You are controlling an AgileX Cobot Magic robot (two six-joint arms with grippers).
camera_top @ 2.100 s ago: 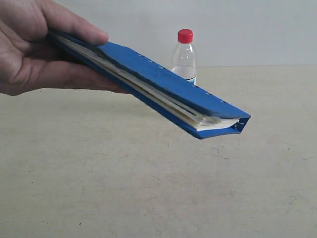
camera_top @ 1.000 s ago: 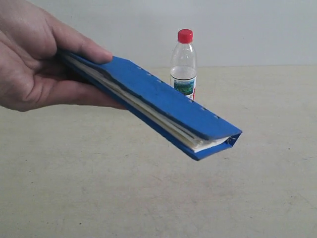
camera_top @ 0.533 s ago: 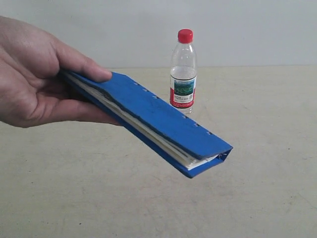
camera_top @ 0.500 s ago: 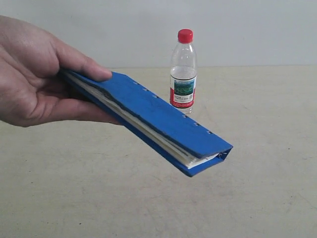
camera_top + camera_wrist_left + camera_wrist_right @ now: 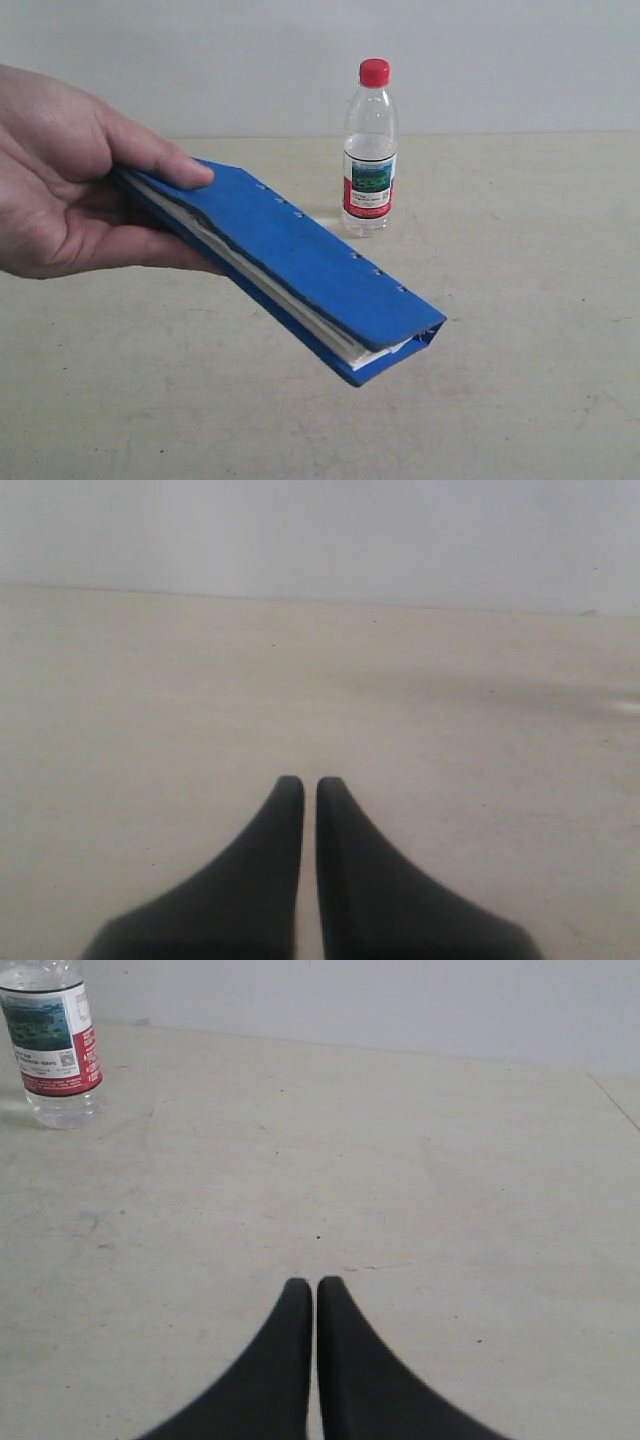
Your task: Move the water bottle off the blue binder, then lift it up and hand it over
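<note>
A human hand (image 5: 60, 180) holds the blue binder (image 5: 300, 255) in the air, tilted down toward the right, white pages showing at its low end. The water bottle (image 5: 370, 150) with red cap stands upright on the beige table behind the binder, apart from it. Its lower part, the water bottle (image 5: 55, 1045), also shows in the right wrist view, far from my right gripper (image 5: 314, 1285), which is shut and holds nothing. My left gripper (image 5: 302, 782) is shut over bare table, nothing between its fingers. Neither gripper appears in the exterior view.
The beige table (image 5: 520, 330) stretches around, meeting a pale wall (image 5: 500, 60) at the back. The table's edge (image 5: 615, 1095) runs near the far corner in the right wrist view.
The hand has lowered the binder down and slightly left, uncovering the whole bottle behind it. The bottle has not moved.
</note>
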